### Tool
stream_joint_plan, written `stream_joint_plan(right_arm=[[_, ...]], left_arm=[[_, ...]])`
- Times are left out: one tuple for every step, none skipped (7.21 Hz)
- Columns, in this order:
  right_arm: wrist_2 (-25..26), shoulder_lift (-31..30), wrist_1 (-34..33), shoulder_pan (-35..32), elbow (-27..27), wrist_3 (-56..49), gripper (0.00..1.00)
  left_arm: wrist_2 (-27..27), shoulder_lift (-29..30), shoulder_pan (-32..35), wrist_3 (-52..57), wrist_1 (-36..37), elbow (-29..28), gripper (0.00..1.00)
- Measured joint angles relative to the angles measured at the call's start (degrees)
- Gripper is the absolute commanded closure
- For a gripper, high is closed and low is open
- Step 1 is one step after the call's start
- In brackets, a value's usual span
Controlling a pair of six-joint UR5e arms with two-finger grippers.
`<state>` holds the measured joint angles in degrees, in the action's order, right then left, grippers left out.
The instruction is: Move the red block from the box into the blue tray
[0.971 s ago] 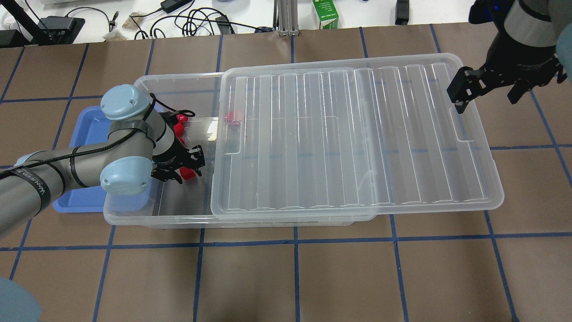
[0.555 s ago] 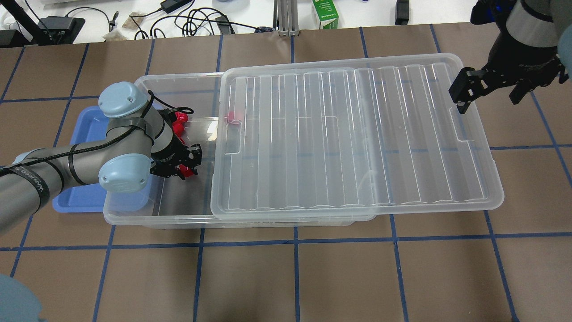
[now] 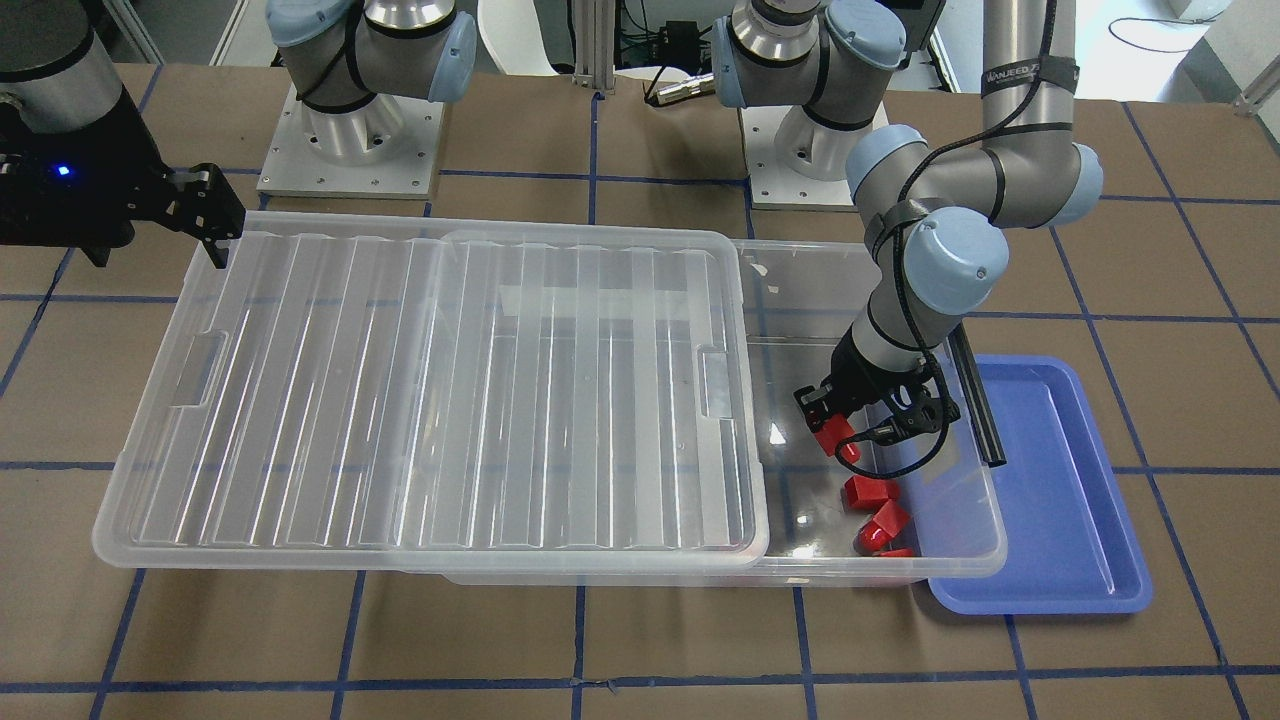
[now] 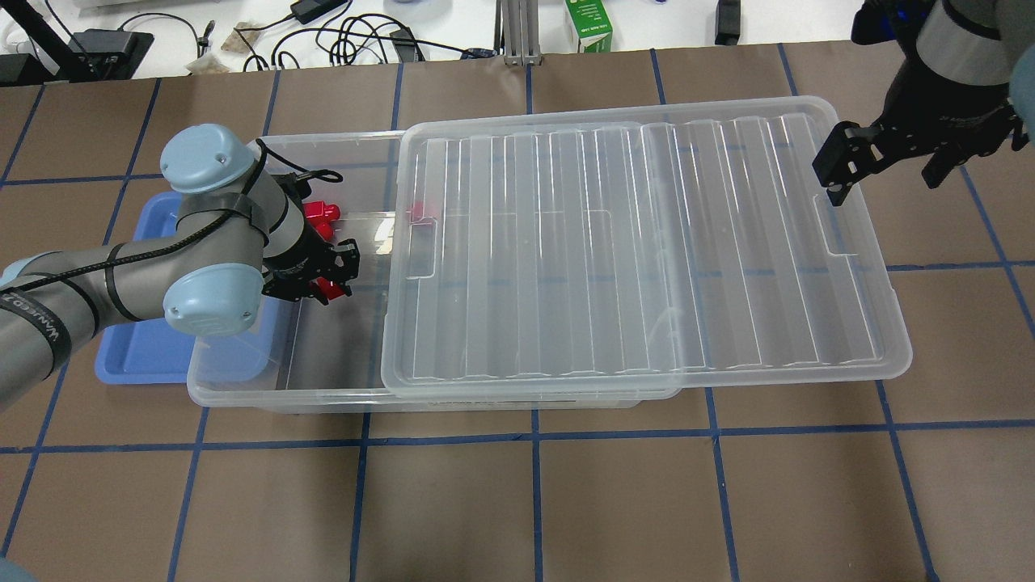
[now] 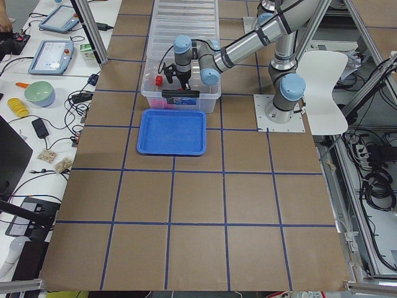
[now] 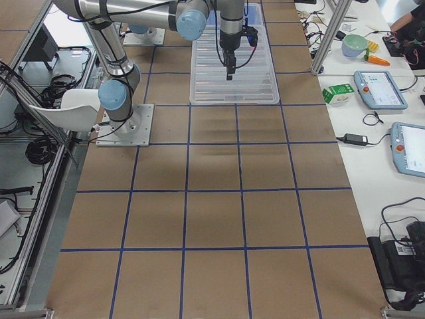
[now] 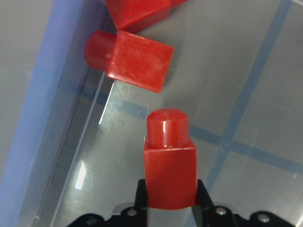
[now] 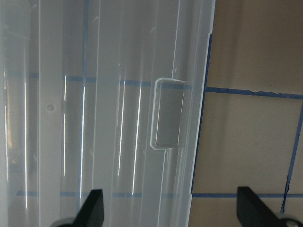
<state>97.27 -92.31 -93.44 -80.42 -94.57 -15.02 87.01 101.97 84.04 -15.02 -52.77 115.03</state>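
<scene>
left end effector (image 4: 331, 290) gripping red block (image 4: 327, 284), box (image 4: 242, 394)

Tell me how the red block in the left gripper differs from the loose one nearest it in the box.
The red block sits clamped in the jaws of the left gripper; the loose block lies free on the box floor. The held one's round stud points straight away from the gripper; the loose one's points sideways, toward the box wall. Both are glossy red, squarish with a round stud.

Brown tabletop (image 4: 517, 501) gridded with blue tape. The box (image 4: 275, 402) lies lengthwise mid-table, nearer the edge opposite the robot. The blue tray (image 4: 133, 364) lies flat just beside its left end. Two metal base plates (image 3: 410, 170) sit near the robot-side edge
</scene>
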Motion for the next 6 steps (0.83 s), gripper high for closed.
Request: stream_joint_plan(right_arm=[[-0.1,0.0,0.0,0.0,0.2,0.0,0.0],[-0.1,0.0,-0.1,0.0,0.4,0.0,0.0],[-0.1,0.0,-0.1,0.0,0.4,0.0,0.0],[-0.1,0.0,0.0,0.0,0.4,0.0,0.0],[-0.1,0.0,-0.1,0.0,0.4,0.0,0.0],[0.0,0.0,-0.1,0.0,0.3,0.0,0.0]], left_arm=[[0.0,-2.9,0.1,0.1,-3.0,-0.4,1.0],[0.7,-5.3,0.1,0.4,-6.1,-1.4,1.0],[2.0,-6.9,0.1,0.7,-10.0,-3.7,1.0],[2.8,-7.9,-0.2,1.5,-15.9,-8.1,1.0],[3.2,-8.2,-0.7,3.5,-22.3,-13.1,1.0],[4.0,-8.2,-2.0,7.5,-27.2,-17.2,1.0]])
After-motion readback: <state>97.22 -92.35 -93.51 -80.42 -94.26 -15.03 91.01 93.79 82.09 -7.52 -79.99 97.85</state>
